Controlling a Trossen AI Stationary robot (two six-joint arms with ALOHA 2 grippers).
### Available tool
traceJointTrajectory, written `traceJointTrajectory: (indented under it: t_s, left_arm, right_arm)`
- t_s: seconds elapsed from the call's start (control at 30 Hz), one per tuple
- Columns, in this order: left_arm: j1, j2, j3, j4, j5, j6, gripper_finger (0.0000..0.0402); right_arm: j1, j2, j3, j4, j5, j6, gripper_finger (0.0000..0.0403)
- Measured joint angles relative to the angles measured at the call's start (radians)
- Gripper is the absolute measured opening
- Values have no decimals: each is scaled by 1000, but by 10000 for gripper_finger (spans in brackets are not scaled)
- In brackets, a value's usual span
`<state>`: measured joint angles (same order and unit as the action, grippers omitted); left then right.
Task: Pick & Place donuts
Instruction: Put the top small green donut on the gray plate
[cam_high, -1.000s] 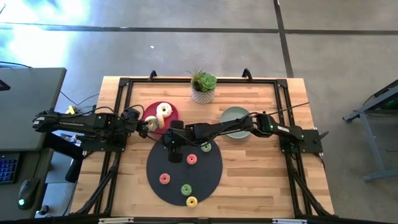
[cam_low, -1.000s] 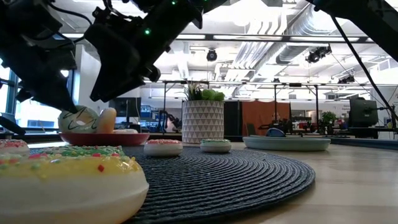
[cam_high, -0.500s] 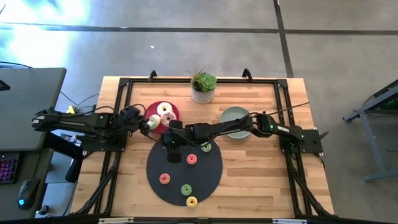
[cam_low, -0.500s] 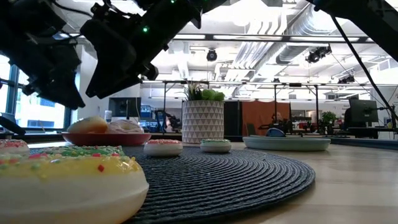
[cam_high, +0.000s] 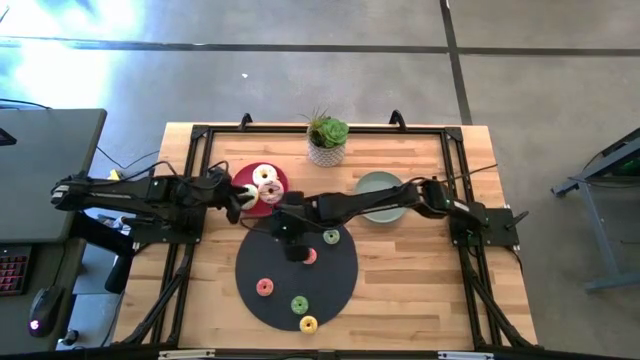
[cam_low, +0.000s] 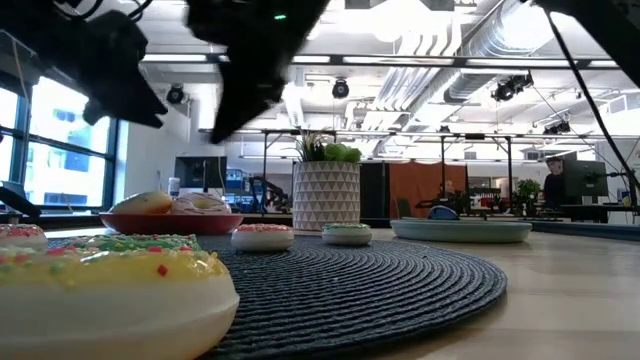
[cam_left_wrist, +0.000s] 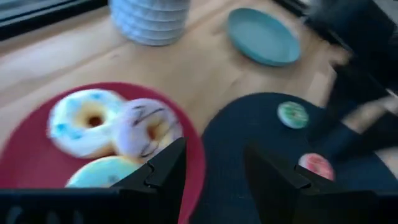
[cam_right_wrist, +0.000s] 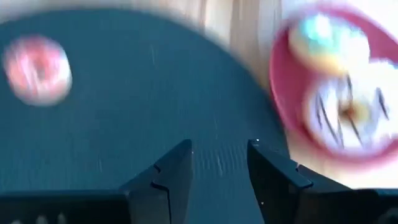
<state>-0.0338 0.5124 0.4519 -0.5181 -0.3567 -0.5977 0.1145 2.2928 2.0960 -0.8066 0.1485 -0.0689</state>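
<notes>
The red plate (cam_high: 262, 185) carries three larger donuts: a cream one (cam_left_wrist: 87, 120), a pink-white one (cam_left_wrist: 149, 127) and a pale green one (cam_left_wrist: 102, 174), all lying flat. My left gripper (cam_high: 238, 198) stands open at the plate's left edge, holding nothing. On the black mat (cam_high: 275, 265) lie mini donuts: red (cam_high: 309, 257), green (cam_high: 331, 237), pink (cam_high: 264, 288), green (cam_high: 299, 304) and yellow (cam_high: 308, 324). My right gripper (cam_high: 293, 243) hovers open over the mat, just beside the red mini donut, with only bare mat between its fingers (cam_right_wrist: 177, 168).
A sage-green plate (cam_high: 380, 197) lies right of the red plate, partly under my right arm. A potted plant (cam_high: 327, 140) stands at the far edge. A black frame runs around the tabletop. Bare wood lies right of the mat.
My left gripper has opened and let go of a donut that stood on edge over the red plate; the donut now lies flat there. The gripper has risen. My right gripper has moved over the mat to the right, closer to the red mini donut.
</notes>
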Motion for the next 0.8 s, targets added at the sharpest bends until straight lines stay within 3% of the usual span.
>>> traceJointTrajectory:
  t_s: [0.1,0.23,0.5,0.8]
  left_arm:
    - [1,43,0,59,26,32,154]
    - [1,115,0,127,26,52,154]
    - [0,245,-1,249,63,104,154]
    - [0,298,-1,248,69,123,154]
  right_arm:
    - [14,-40,-1,-201,46,0,160]
    - [22,-67,-2,-392,-14,-10,181]
    - [23,-64,-182,-368,-41,67,201]
    - [16,-63,-348,-205,-33,87,198]
